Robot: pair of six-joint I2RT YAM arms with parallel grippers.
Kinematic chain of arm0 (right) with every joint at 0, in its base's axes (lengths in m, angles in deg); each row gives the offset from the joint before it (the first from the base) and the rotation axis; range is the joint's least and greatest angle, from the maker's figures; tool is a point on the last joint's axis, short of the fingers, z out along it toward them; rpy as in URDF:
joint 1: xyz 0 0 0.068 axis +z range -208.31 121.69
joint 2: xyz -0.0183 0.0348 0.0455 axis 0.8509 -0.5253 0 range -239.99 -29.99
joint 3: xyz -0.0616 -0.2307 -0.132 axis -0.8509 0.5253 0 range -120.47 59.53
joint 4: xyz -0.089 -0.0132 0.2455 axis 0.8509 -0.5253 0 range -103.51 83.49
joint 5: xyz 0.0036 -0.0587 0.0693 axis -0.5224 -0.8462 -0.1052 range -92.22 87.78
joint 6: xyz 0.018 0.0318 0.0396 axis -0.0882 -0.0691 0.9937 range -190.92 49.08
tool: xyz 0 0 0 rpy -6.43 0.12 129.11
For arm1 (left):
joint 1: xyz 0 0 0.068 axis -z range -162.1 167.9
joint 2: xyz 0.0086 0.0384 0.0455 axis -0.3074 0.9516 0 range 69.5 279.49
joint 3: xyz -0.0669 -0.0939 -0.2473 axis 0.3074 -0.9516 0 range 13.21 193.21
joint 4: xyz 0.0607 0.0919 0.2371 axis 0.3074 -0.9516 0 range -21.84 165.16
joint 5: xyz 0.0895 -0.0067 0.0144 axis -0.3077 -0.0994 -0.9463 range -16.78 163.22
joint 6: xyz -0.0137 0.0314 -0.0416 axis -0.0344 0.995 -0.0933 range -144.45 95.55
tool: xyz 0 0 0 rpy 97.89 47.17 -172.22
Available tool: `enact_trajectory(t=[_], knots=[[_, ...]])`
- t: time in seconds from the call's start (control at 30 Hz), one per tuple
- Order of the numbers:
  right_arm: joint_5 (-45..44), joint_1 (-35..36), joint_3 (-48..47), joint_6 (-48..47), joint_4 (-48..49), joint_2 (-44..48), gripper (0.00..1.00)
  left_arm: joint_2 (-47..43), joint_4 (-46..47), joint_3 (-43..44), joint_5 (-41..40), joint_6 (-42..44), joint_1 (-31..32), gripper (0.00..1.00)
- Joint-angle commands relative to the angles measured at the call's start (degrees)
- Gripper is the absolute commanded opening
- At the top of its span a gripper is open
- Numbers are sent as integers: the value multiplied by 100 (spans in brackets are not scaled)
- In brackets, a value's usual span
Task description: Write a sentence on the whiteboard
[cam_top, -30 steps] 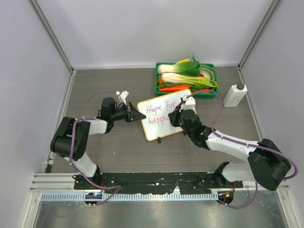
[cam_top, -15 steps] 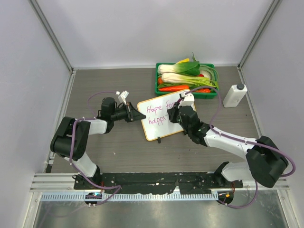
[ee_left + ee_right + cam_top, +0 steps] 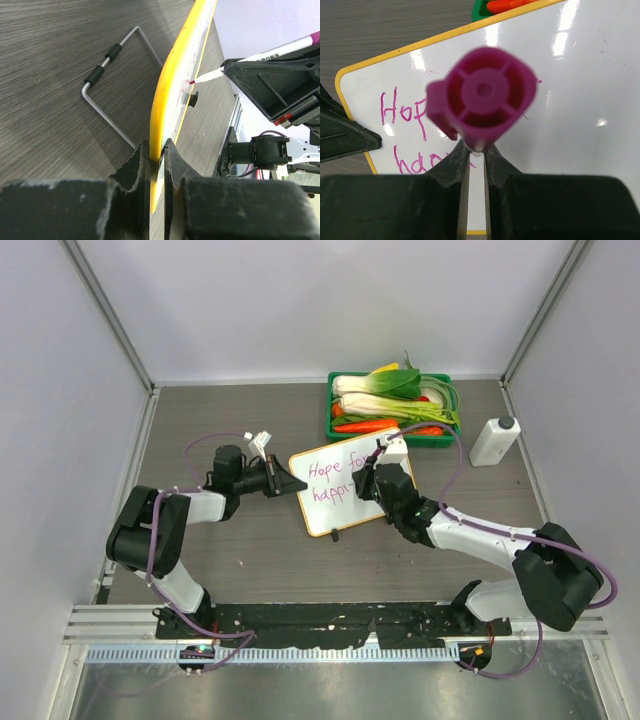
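The whiteboard [image 3: 340,512], in the centre of the top view, looks thin, stiff and light, so the left gripper [image 3: 298,486] pinches its left edge while the right gripper [image 3: 366,480] clamps the pink marker [image 3: 482,100].

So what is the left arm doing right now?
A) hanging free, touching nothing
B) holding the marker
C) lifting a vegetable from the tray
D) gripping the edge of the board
D: the left end effector is shut on the board's rim, while the marker sits in the right end effector.
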Motion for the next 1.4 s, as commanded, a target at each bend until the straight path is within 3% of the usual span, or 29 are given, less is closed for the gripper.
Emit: enact_trajectory(t=[0.0, 0.83, 1.37], knots=[[-43, -14, 89, 44, 114, -8, 1, 194, -804, -136, -767, 566, -17, 0], [590, 30, 555, 202, -229, 220, 1, 194, -787, -136, -749, 557, -17, 0], [528, -110, 107, -61, -334, 1002, 2, 159, -769, -162, -767, 557, -17, 0]])
